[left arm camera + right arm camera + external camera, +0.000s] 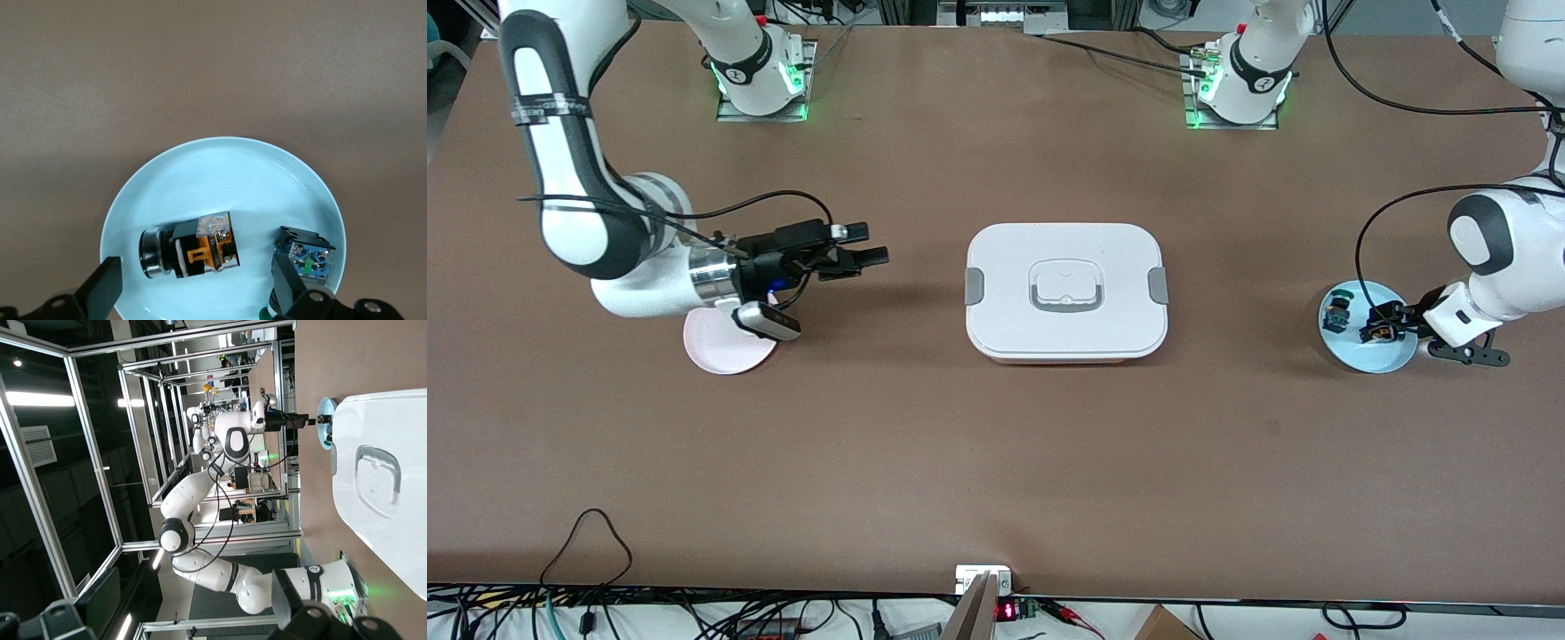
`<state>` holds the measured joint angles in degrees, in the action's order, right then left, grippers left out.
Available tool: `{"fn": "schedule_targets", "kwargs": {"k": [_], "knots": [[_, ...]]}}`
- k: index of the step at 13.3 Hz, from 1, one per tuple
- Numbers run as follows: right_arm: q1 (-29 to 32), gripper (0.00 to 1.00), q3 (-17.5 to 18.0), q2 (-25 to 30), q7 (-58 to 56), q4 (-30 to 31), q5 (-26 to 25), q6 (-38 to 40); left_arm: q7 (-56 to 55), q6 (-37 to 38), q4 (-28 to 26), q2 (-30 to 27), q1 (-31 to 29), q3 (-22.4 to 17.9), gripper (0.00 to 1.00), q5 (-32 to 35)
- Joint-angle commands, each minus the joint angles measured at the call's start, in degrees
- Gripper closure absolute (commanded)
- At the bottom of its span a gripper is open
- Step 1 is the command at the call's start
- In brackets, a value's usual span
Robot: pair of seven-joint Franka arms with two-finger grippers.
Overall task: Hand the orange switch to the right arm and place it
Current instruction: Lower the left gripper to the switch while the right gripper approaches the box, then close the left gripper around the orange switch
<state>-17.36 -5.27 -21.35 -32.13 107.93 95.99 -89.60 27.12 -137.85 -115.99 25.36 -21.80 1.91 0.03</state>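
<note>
Glossy round pale-blue plate [200, 173] at the left arm's end of the matte brown table [996, 462], tiny black block-shaped orange switch [190, 248] lying on it beside the green-capped switch [303, 257]; left gripper [193, 290] spread wide just over the orange one; right gripper [867, 244], released, moves above the table near the pink disc plate [720, 351]; rounded white plastic lidded box [1065, 289] mid-table.

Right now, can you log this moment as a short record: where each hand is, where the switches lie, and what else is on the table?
left hand: open, over the blue plate, straddling the orange switch
orange switch: lying on its side on the blue plate, not gripped
green switch: same plate, beside the orange one
right hand: open, empty, moving above the table near the pink plate
white lidded box: mid-table, closed
</note>
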Motion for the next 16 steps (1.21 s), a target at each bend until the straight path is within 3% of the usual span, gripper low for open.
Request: {"fn": "schedule_targets", "kwargs": {"k": [1,5,9,16], "knots": [[-4.07,0.0,-0.36,2.54,3.21,1.5,3.49,-6.0,1.09,-0.75,-0.12,0.66,-0.61,0.29,0.0,1.02],[-11.88,0.0,-0.44,2.45,4.1,-0.25,9.99,-16.36,2.85,-0.84,-0.03,1.19,-1.49,0.29,0.0,1.02],[-17.87,0.0,-0.44,2.37,4.1,-2.19,12.55,-24.47,5.05,-1.02,0.41,2.33,-2.46,0.38,0.0,0.94],[-18.85,0.0,0.08,1.66,6.36,-2.72,12.38,-20.44,4.96,-2.69,0.94,4.0,-2.28,0.38,0.0,0.94]]}}
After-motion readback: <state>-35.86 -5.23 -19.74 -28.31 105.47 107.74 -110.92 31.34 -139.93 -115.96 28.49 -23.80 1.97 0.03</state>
